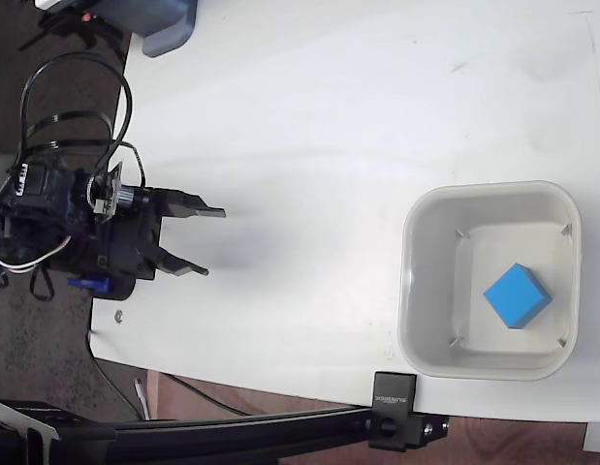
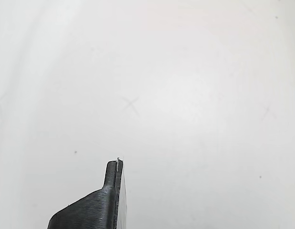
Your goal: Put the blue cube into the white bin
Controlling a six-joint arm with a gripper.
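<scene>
**Cube in the bin, gripper empty and far off**

Cube first: the blue cube [image 1: 518, 296] lies on the flat bottom of the white bin [image 1: 427, 215], turned so a corner points down the picture, clear of all 4 walls. It is bright blue and smooth-faced, with 1 darker side showing along its lower right edge, and it is much smaller than the tub. In the fixed view it sits well apart from the gripper [image 1: 207, 241], far off ahead of the fingertips and a little lower in the picture.

The gripper hovers over bare table [image 1: 309, 116] with its 2 fingers spread wide and nothing between them. The wrist view shows only 1 dark ribbed finger [image 2: 97, 205] over plain white surface.

Judged from this, the task looks complete, so little remains to go wrong. The main risk would be a needless sweep toward the bin, nudging the light tub or tipping it.
</scene>
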